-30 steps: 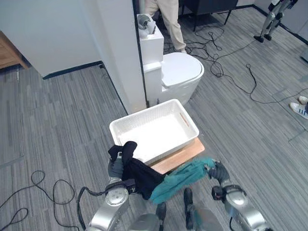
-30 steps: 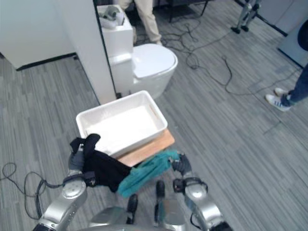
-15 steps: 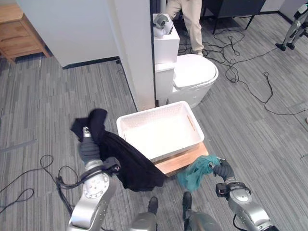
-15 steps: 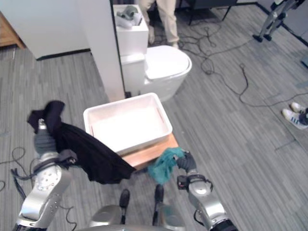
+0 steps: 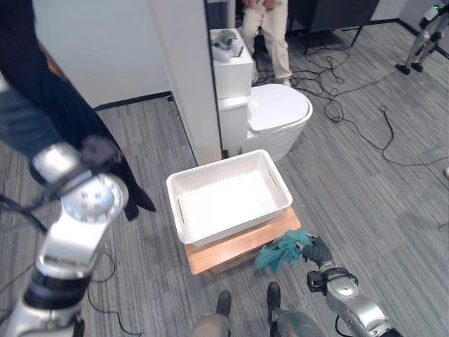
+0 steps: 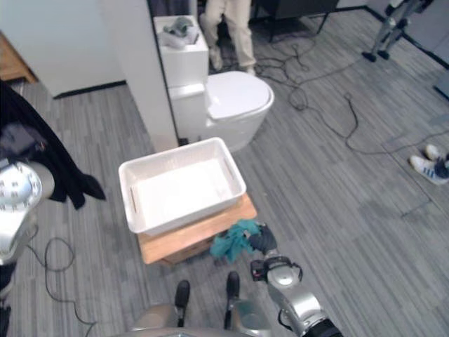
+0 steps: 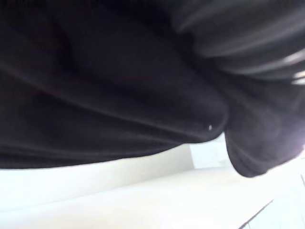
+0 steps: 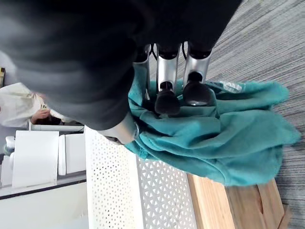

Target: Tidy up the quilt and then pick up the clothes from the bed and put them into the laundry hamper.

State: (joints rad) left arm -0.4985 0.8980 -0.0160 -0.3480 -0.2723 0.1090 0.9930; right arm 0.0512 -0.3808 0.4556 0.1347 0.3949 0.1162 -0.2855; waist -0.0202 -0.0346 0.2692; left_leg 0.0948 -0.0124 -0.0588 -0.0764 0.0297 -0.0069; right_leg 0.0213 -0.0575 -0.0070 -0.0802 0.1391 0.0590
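Beside the white toilet (image 5: pixel 277 112), on the grey striped floor (image 5: pixel 365 189), a white perforated laundry hamper (image 5: pixel 228 196) sits on a low wooden platform (image 5: pixel 242 242), and nothing lies inside it. The right hand (image 5: pixel 317 250) is low at the near corner of that platform, just beside the hamper's front wall, with its dark-tipped fingers (image 8: pixel 167 98) curled into a bunched teal garment (image 8: pixel 224 143) and gripping it; the cloth hangs against the platform's edge, outside the hamper. Well to the far side of the hamper from that hand, the left arm is raised high, and a black garment (image 5: pixel 77 133) drapes from it, hanging down clear of the floor and apart from the hamper. From the left wrist the same black cloth (image 7: pixel 119 81) covers the hand completely, so I cannot tell how its fingers are set. A white partition wall (image 5: pixel 186 77) stands behind the hamper, next to the toilet's tank (image 5: pixel 233 70), on top of which rests a grey bundle (image 5: pixel 226 41). Beyond the toilet, a person in light trousers (image 5: pixel 270 28) stands among black cables (image 5: pixel 351 105) strewn over the floor. A wooden cabinet (image 6: pixel 12 63) shows past the wall, far from the hamper.
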